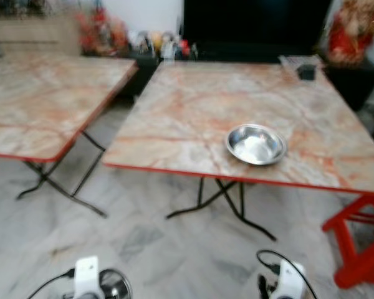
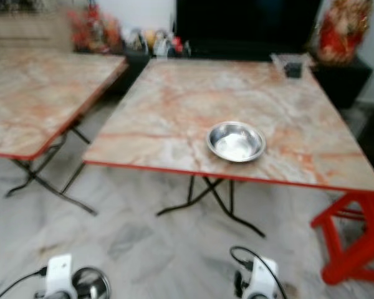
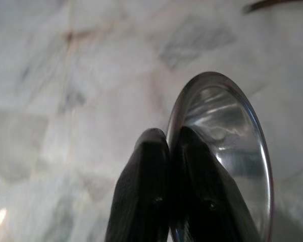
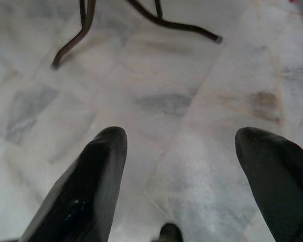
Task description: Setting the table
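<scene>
A steel bowl (image 1: 256,144) sits near the front edge of the marble-patterned folding table (image 1: 193,106) ahead of me. Low at my left, my left gripper (image 3: 172,138) is shut on the rim of a second steel bowl (image 3: 227,146), which also shows at the bottom of the left eye view as a steel bowl (image 1: 114,285). My right gripper (image 4: 181,138) hangs low at my right over the floor, open with nothing between its fingers (image 4: 98,166).
A second marble-patterned table (image 1: 43,99) stands to the left with a gap between the two. A red stool (image 1: 361,230) is at the front right of the near table. A small dark object (image 1: 306,71) rests at its far right corner. Shelves with ornaments line the back wall.
</scene>
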Robot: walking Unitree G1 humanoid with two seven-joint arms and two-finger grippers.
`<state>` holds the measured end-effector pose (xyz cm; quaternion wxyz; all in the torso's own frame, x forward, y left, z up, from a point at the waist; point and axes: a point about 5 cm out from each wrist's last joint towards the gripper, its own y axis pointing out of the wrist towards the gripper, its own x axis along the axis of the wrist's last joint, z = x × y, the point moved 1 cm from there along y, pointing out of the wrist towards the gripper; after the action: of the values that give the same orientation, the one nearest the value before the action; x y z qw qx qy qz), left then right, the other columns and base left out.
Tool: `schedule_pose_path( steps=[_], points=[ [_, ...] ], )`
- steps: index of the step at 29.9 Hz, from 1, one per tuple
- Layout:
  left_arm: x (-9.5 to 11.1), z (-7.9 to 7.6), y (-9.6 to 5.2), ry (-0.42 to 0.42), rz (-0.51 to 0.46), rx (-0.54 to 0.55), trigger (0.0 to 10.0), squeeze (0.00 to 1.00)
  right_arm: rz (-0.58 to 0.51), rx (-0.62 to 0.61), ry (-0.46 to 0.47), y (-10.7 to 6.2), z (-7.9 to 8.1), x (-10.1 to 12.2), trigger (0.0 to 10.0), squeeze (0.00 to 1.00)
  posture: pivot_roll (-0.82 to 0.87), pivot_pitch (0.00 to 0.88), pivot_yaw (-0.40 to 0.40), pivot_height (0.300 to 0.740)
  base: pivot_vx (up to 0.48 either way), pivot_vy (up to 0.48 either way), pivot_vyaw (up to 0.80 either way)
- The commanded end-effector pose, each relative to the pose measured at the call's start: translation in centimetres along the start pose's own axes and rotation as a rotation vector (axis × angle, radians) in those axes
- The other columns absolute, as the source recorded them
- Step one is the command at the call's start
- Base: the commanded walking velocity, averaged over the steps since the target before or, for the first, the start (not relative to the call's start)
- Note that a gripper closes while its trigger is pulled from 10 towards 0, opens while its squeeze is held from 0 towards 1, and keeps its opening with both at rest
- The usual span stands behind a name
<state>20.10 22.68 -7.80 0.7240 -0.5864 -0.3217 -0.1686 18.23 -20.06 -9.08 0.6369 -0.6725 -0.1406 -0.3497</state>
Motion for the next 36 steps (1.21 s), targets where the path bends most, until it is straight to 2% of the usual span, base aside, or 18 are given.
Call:
schedule_pose_path(
  steps=[1,7,15,36],
  points=[
    [0.15,-0.84,0.01,-0.003,-0.004,-0.022,10.0,0.00,0.014,-0.033,0.001,-0.19,-1.22,-0.43,10.0,0.00,-0.06,0.000,-0.006,0.740,0.428,0.000,0.00],
    [0.21,-0.91,-0.01,-0.012,-0.013,-0.032,10.0,0.00,0.018,-0.032,0.003,-0.21,-1.13,-0.52,10.0,0.00,-0.06,0.000,-0.003,0.740,0.129,0.000,0.00],
    [0.17,-0.77,0.01,0.026,-0.005,-0.018,10.0,0.00,0.017,-0.027,0.009,-0.17,-0.86,-0.49,10.0,0.00,-0.06,0.000,0.001,0.740,0.000,0.000,0.00],
    [0.23,-0.96,0.01,0.024,-0.009,-0.017,10.0,0.00,-0.001,-0.039,0.002,-0.10,-1.15,-0.04,10.0,0.00,-0.07,0.000,-0.002,0.740,0.000,-0.347,0.00]
  ],
)
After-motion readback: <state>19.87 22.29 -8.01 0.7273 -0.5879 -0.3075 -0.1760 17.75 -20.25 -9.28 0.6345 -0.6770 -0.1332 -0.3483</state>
